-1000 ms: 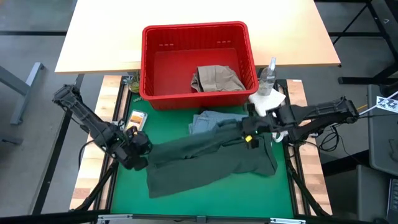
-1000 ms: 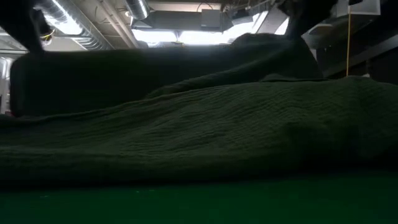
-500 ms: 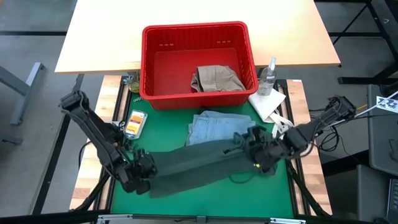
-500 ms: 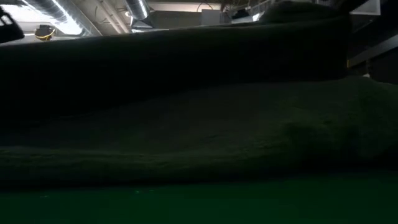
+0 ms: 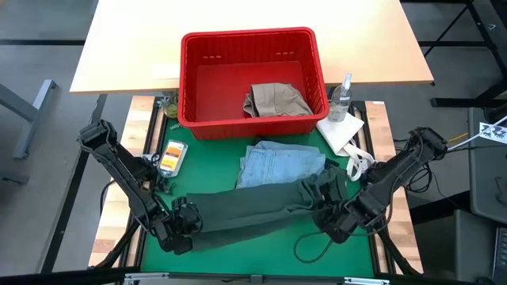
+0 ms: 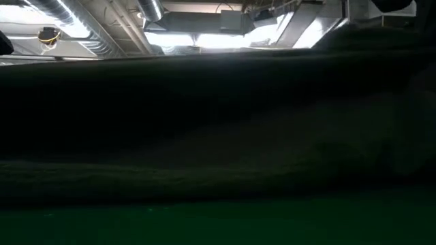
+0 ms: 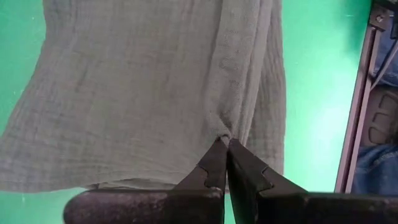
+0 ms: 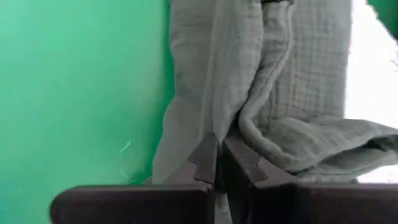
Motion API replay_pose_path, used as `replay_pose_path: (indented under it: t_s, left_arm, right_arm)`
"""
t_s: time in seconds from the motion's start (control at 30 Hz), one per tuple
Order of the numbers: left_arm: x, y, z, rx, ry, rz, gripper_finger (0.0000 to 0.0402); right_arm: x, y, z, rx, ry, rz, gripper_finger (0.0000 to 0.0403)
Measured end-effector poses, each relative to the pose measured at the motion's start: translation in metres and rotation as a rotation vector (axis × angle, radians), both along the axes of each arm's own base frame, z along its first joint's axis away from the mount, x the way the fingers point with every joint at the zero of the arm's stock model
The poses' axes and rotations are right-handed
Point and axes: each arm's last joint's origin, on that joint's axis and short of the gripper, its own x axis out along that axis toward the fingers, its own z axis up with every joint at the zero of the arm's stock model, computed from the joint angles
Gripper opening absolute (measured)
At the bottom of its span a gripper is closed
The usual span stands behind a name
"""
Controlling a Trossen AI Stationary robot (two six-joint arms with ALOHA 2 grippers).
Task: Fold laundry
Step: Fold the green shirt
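Both fingers pinched shut | left fingers [image 7: 224, 144], right fingers [image 8: 217, 142] | olive garment [image 5: 253, 207] edges

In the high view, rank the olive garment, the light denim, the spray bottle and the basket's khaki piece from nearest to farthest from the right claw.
1. Olive garment: pinched in the right claw, stretched toward the left arm.
2. Light denim: flat on the green mat, just beyond the olive piece.
3. Spray bottle: at the mat's far right corner.
4. Khaki piece: inside the red basket.
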Motion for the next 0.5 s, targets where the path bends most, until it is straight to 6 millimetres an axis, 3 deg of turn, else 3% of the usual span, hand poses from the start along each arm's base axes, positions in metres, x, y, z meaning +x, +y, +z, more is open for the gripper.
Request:
replay_pose_path:
  t_s: [0.17,0.5]
  left_arm:
    - [0.0002,-0.0002,0.0001,-0.012,0.0,0.016,0.0006]
    - [-0.0005,-0.0019,-0.0003,-0.049,0.033,-0.003,0.0059]
  right_arm:
    - [0.0024,0.0049,-0.0086,0.016,0.062,0.021,0.0017]
    - [0.0007,0.0077,-0.0107,0.087,0.138,0.049,0.0018]
